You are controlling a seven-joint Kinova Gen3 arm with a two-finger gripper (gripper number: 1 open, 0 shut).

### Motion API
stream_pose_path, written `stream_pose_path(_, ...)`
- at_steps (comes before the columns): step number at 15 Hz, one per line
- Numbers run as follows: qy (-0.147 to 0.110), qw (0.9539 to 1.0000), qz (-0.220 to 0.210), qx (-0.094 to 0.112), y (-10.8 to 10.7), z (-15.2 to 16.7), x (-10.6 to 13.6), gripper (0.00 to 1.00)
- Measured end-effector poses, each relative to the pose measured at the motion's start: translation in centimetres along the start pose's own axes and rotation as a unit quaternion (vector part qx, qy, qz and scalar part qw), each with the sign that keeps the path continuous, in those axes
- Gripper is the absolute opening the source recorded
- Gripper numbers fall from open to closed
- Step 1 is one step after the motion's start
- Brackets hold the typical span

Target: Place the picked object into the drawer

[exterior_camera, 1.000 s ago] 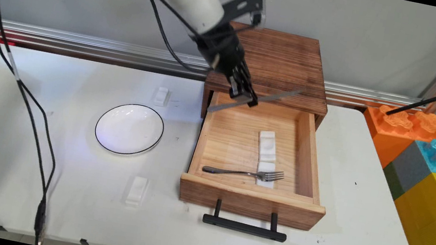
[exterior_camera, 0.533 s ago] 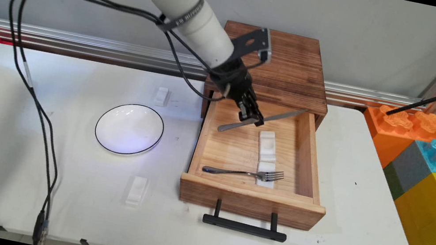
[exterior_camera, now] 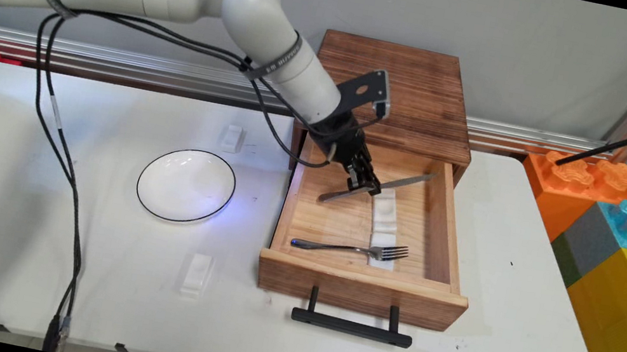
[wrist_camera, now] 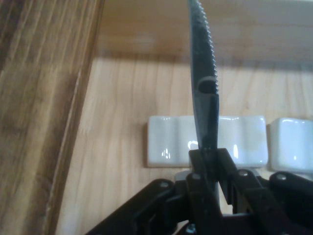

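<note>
Now the claw point(exterior_camera: 368, 184) clamps a knife point(exterior_camera: 409, 182) above a white rest point(wrist_camera: 171, 141) in the drawer point(exterior_camera: 446, 225).

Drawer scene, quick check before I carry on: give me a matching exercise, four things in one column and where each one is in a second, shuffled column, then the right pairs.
Things:
1. knife
2. fork
3. plate
4. black handle

Places:
A. on the table, left of the open drawer
B. gripped in the gripper, above the rear white rest
C. on the drawer's front face
D. lying on the drawer floor, tines on the nearer white rest

Pairs: 1-B, 2-D, 3-A, 4-C
</note>
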Motion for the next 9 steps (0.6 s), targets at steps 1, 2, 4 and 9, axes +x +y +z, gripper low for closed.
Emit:
stream_pose_path(1, 0.0, 1.0, 0.0, 0.0, -0.1, 0.5, -0.3, 0.0)
stream_pose_path(2, 0.0, 1.0, 0.001, -0.001, -0.1, 1.0, -0.5, 0.0)
stream_pose_path(4, -0.001, 1.0, 0.001, -0.004, -0.2, 1.7, -1.0, 0.0)
stream_pose_path(9, -0.001, 0.9999, 0.007, -0.011, -0.1, 3.2, -1.8, 0.0)
